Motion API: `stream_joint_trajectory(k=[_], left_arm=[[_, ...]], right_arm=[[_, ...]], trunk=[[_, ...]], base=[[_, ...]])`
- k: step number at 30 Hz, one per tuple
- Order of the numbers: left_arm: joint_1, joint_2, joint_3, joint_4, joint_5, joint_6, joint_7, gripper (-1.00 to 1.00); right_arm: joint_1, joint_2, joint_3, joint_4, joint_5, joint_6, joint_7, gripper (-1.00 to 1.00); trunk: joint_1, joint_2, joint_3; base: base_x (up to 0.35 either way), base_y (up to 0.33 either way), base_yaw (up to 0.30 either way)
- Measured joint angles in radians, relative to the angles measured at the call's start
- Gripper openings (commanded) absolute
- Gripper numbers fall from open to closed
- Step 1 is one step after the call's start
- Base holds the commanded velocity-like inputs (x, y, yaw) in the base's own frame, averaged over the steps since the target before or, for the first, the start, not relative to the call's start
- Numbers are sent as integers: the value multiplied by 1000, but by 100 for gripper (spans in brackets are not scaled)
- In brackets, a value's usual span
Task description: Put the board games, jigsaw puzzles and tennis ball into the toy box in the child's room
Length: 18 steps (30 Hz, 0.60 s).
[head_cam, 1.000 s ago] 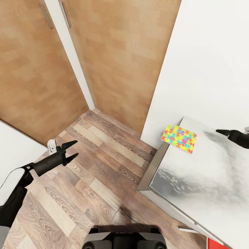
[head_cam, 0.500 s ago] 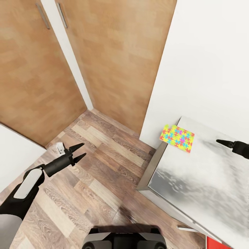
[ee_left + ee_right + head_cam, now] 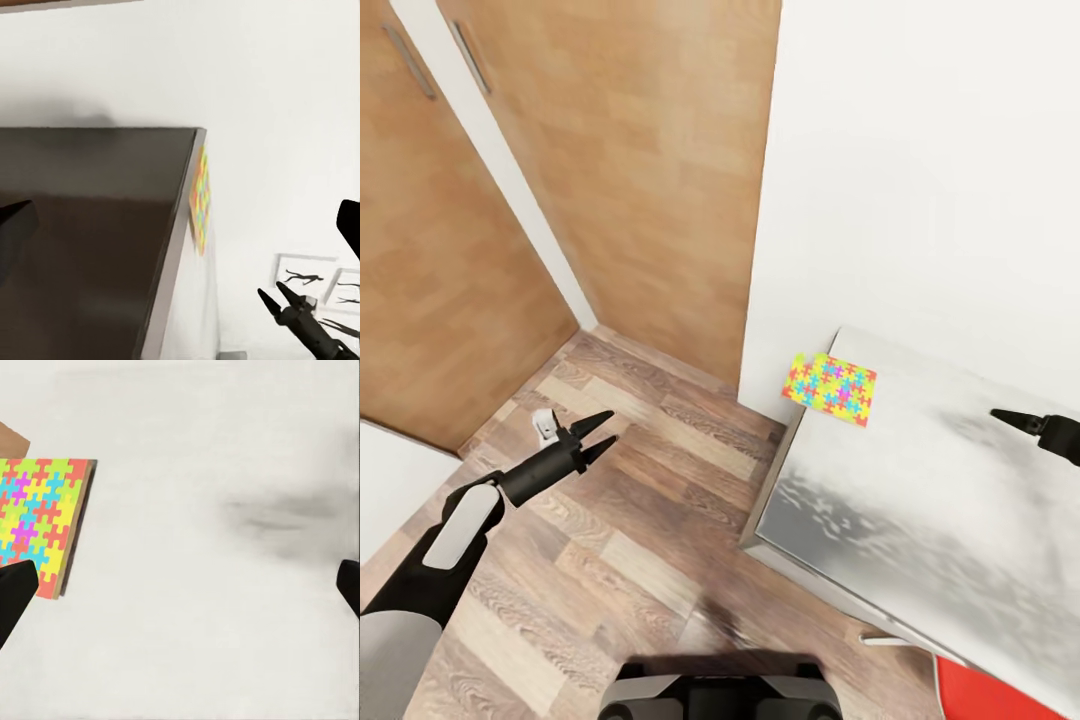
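One multicoloured jigsaw puzzle lies flat on the far left corner of the pale marbled table, close to the white wall. In the right wrist view the puzzle sits ahead of my right gripper, whose fingers stand wide apart with nothing between them. That right gripper hovers over the tabletop, well to the right of the puzzle. My left gripper is open above the wood-plank floor, left of the table. The left wrist view looks along the table's edge at the puzzle and the right gripper.
Wooden wardrobe doors stand behind the floor on the left. A small white object is fixed to the left gripper's wrist. Something red shows at the table's near right edge. Framed silhouette posters hang on the far wall.
The whole picture has shifted left, so the camera has turned right. My left arm has stretched forward a little, and the right gripper stays over the table.
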Motion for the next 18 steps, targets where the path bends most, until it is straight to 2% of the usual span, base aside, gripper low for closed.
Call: stream_joint_trajectory(k=[9, 18], left_arm=[[3, -2, -1, -5, -12, -12, -9, 100], [6, -3, -2, -7, -15, -17, -11, 100]], right_arm=[[2, 3, -7, -2, 0, 1, 0, 100], [2, 4, -7, -3, 1, 1, 1, 100]], trunk=[[0, 0, 4], [0, 0, 5]], base=[[0, 0, -258], [0, 20, -96]])
